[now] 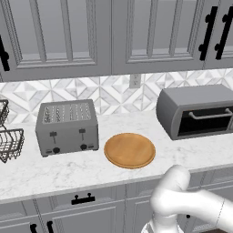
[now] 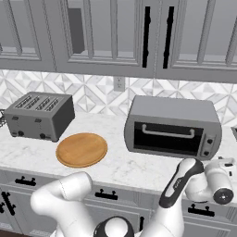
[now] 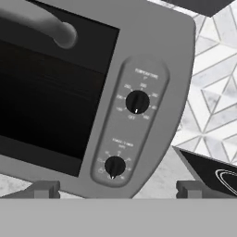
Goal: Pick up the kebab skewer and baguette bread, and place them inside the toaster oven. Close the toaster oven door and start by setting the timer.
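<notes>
The toaster oven (image 2: 172,126) stands on the counter at the right, also seen as toaster oven (image 1: 195,110). The toaster oven door (image 2: 167,138) is shut, its silver bar handle (image 3: 44,23) across the dark glass. Kebab skewer and baguette bread are out of view. My gripper (image 3: 118,190) is open with nothing between its fingertips (image 3: 46,189). It hovers close in front of the oven's control panel, just below the lower timer knob (image 3: 115,165) and under the temperature knob (image 3: 137,102). From the right base view the gripper (image 2: 226,162) sits off the oven's front right corner.
A round wooden board (image 1: 129,150) lies mid-counter, with a grey slot toaster (image 1: 67,126) to its left and a wire basket (image 1: 10,141) at the far left. A dark flat object (image 3: 213,169) lies right of the oven. Upper cabinets hang above the counter.
</notes>
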